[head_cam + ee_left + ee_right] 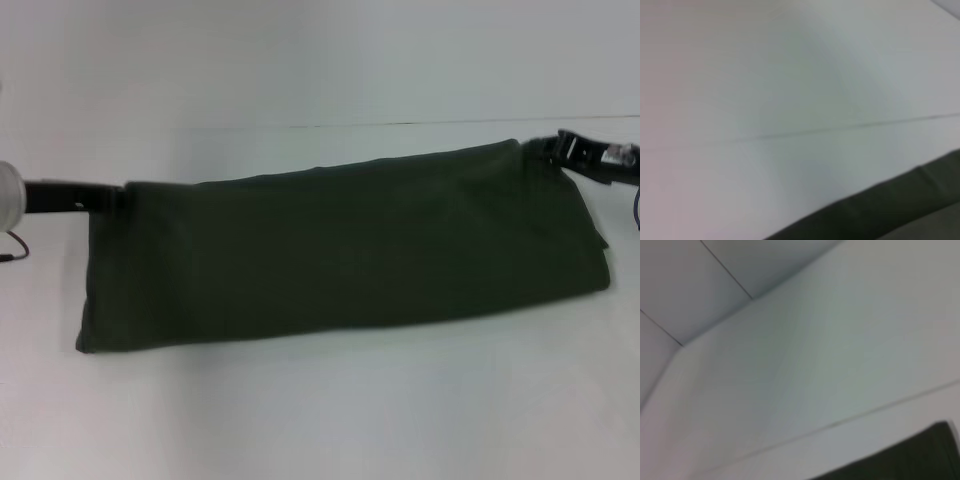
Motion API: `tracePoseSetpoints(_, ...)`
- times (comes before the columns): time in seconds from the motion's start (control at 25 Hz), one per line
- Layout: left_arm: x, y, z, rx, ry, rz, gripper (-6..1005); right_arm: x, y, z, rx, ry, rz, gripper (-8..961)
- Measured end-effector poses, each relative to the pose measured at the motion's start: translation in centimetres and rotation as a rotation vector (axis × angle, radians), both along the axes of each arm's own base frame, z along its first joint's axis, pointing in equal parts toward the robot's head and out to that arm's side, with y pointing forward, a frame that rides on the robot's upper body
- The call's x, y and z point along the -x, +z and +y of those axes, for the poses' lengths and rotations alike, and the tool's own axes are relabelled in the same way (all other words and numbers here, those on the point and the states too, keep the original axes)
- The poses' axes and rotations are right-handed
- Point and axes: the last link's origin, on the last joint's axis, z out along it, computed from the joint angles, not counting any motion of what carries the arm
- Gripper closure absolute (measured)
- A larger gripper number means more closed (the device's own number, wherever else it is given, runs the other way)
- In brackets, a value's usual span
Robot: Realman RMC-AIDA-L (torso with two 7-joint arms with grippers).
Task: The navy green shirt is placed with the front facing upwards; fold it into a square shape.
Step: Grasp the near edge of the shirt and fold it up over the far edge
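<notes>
Reaching level: left gripper (118, 197), right gripper (548, 150) at shirt (340, 250) far corners.

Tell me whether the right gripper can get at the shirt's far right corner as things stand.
Probably yes: the right gripper is already at that corner of the navy green shirt, with nothing lying between them on the table.

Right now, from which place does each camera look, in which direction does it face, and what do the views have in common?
Head view: high on the robot, looking forward and down at the white table and the folded navy green shirt; the left gripper and right gripper show at the shirt's far corners.
Left wrist view: on the left arm, low over the table; shirt edge in one corner; no robot part visible.
Right wrist view: on the right arm, facing table and shirt corner; no robot part visible.
Shared: shirt and table.
</notes>
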Motion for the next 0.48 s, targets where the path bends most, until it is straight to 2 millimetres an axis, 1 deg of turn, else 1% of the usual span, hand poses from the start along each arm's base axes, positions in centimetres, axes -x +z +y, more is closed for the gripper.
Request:
tracePoseSetpoints(0.24,-0.6,1.9,0.7,-0.084,0.003,-0.023,982,1.1,1.7,0.8,-0.057,0.038,0.033,913)
tracePoseSetpoints(0.48,-0.7,2.8,1.2,-0.152,0.011,-0.054,982,2.3,3.2,1.9,-0.125,0.062,0.066,914)
